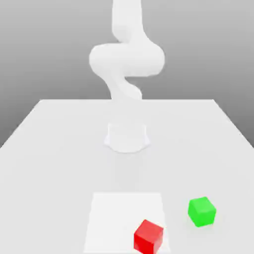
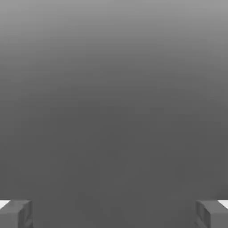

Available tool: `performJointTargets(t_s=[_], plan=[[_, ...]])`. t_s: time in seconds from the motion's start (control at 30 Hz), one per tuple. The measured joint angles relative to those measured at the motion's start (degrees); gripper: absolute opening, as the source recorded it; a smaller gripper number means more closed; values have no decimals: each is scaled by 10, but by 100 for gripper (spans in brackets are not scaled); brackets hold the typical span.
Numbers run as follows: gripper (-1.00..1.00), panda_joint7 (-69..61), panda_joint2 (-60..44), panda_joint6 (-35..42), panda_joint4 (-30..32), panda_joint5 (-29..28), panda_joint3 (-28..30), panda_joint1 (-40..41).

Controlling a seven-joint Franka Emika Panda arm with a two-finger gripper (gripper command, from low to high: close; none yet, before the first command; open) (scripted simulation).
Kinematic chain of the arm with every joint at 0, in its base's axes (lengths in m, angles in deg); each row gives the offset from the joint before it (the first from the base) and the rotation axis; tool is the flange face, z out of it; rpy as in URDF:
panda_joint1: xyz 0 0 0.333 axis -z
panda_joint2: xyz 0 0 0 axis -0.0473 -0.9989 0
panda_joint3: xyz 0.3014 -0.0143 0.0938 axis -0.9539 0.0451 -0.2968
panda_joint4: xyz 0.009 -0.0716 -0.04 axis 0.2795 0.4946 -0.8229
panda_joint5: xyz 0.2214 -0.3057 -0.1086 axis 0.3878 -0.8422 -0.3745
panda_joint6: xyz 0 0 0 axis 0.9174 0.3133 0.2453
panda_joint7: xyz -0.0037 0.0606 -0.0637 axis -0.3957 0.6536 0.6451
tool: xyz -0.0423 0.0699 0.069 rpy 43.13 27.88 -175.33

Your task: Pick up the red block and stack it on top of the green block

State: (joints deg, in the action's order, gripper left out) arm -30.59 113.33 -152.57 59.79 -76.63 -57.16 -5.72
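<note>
The red block [image 1: 148,236] sits on the white table [image 1: 54,149] near its front edge, on the corner of a paler square patch. The green block [image 1: 202,211] rests on the table a short way toward the exterior view's right of the red one and slightly farther back; the two do not touch. In the hand view my gripper [image 2: 114,214] is open, its two grey fingertips [image 2: 16,213] far apart with nothing between them, facing plain grey background. Neither block is near the fingers.
The white arm [image 1: 126,59] rises from its round base [image 1: 127,136] at the middle of the table and bends upward out of the picture. A paler square patch [image 1: 119,213] marks the table in front of the base.
</note>
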Motion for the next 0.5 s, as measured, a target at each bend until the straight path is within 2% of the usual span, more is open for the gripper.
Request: performJointTargets(t_s=[0.27, 0.5], plan=[[0, -183, -171, -58, 24, 50, 62, -82], [0, -337, -317, -107, 44, 90, 83, -123]])
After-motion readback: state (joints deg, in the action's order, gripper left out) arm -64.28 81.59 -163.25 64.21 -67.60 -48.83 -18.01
